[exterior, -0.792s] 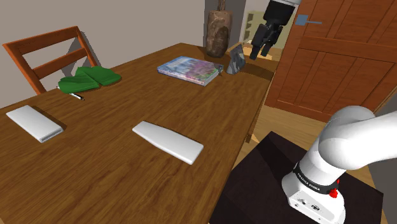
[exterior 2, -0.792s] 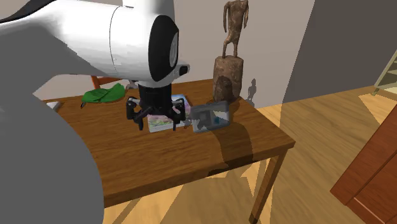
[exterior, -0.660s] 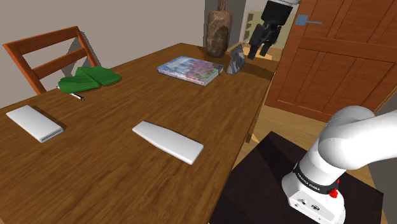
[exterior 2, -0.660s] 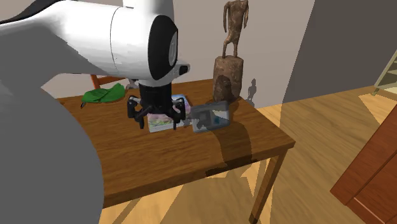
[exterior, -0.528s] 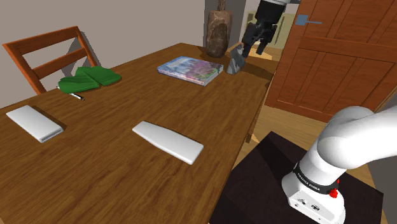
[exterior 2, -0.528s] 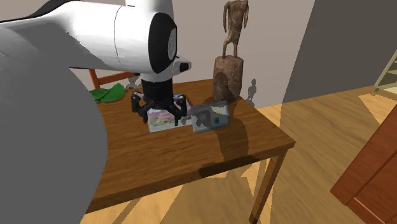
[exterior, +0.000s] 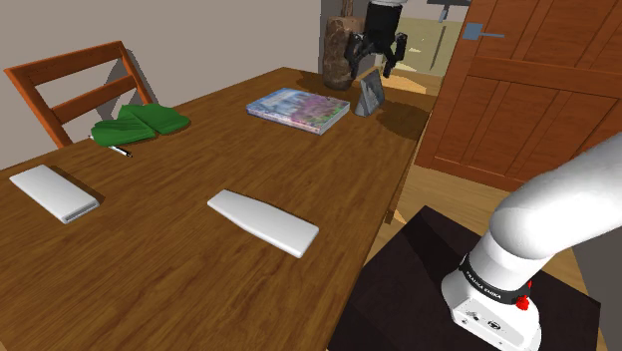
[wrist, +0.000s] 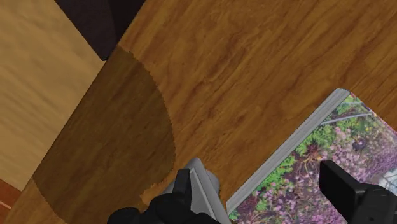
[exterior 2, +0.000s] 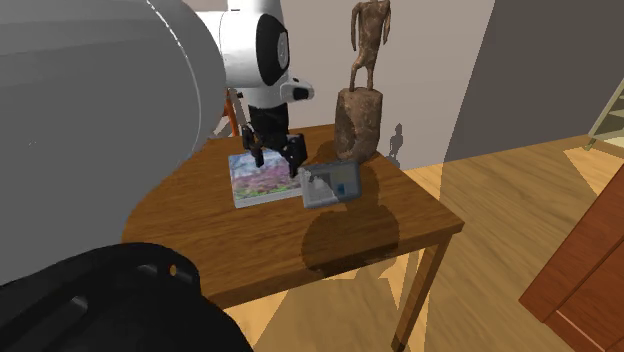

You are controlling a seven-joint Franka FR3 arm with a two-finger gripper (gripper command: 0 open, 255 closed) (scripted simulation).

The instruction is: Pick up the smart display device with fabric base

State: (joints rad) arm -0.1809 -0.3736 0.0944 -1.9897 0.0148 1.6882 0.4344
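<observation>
— Display: where on the table?
— Near the far corner, close to the edge facing the door. Upright on its base, with grey frame and bluish screen.
— Touching the book?
— Just beside one corner of it. Hard to tell about contact.
— And the statue?
— At the same corner, behind the display, near but apart.
— Gripper?
— Hanging low over the display and the book, pointing down at the table. Opened wide, with both fingers well apart and nothing pinched between them.
— Closer look from the wrist view?
— Grey top edge of the display just beside one finger, on its inner side. Cannot tell whether touching there. Under the other finger, book cover with pink flowers and green leaves. Past the display, bare brown wood, then the table's edge and a lighter floor.
— Rest of the table?
— One white slab around the middle, well apart from the display. Also a second white slab near the edge on the side of the chair. Further along that edge, right in front of the chair, green cloth with a pen just beside it.
</observation>
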